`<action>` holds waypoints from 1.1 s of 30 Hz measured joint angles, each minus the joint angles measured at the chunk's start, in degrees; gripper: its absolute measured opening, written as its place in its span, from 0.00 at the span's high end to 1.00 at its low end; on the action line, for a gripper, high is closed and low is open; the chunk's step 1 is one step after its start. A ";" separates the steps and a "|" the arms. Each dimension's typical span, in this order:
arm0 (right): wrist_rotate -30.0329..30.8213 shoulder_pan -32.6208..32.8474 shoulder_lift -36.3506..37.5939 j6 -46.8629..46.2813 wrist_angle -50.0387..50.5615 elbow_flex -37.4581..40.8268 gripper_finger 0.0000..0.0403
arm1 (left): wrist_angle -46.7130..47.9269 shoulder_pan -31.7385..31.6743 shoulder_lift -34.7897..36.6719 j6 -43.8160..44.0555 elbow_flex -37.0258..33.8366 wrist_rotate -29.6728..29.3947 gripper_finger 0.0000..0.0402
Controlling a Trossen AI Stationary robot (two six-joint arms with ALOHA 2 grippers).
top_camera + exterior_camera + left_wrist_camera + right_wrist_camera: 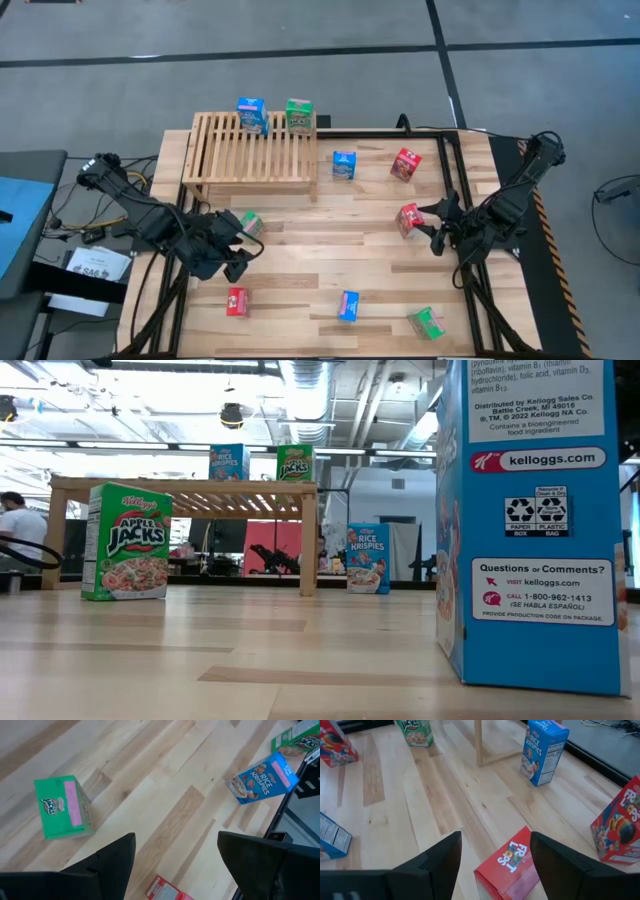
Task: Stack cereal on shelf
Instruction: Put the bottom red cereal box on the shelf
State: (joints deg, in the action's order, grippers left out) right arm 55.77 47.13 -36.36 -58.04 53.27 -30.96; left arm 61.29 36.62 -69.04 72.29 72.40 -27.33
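Right hand (495, 865) wide above Froot Loops box (512, 870), left hand (175, 865) wide, empty; off-centre grasp could topple it.

The counter (330, 265) is pale wood planks with visible grain, smooth with a soft sheen. The shelf (250, 150) is light, unpainted wood slats, matt. The cereal boxes, such as a green one (126, 541) and a blue one (535, 520), are printed cardboard (slightly glossy). Each hand, left (175, 870) and right (495, 860), has dark, matt fingers, seemingly plastic.
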 joint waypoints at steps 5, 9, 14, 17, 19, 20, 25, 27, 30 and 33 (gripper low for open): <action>-0.04 -0.02 0.00 0.00 -0.11 0.00 0.35 | -1.89 0.00 0.00 -0.53 0.00 0.00 0.32; -0.09 0.00 0.00 -0.02 -0.11 0.00 0.35 | -2.26 0.00 0.00 -2.07 0.00 0.34 0.32; -0.33 -0.02 0.00 -0.02 -0.06 0.00 0.35 | -2.26 0.00 -0.30 -1.05 0.00 0.38 0.32; -0.35 0.00 0.00 -0.02 -0.04 0.00 0.35 | -2.21 0.04 -0.99 1.36 -0.04 0.52 0.32; -0.35 -0.02 0.00 -0.02 -0.04 0.00 0.35 | -2.16 0.04 -1.76 2.38 -0.04 0.56 0.32; -0.37 -0.01 0.00 -0.02 -0.02 0.00 0.35 | -2.05 0.04 -2.18 2.76 -0.04 0.75 0.32; -0.39 -0.02 0.02 -0.02 -0.02 0.00 0.35 | -2.11 0.04 -4.28 6.53 -0.07 2.31 0.32; -0.40 0.00 0.00 -0.02 0.00 0.00 0.35 | -2.04 0.04 -4.89 7.66 -0.07 3.77 0.32; -0.41 0.00 0.00 -0.02 0.00 0.00 0.35 | -2.12 0.04 -5.38 9.96 -0.07 5.40 0.32; -0.44 -0.02 0.00 -0.02 0.00 0.00 0.35 | -2.26 -0.43 -5.63 12.57 -0.07 6.10 0.32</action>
State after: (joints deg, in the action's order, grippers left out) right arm 55.33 47.11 -36.36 -58.06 53.28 -30.96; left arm 59.03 36.19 -74.66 84.86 72.34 -21.23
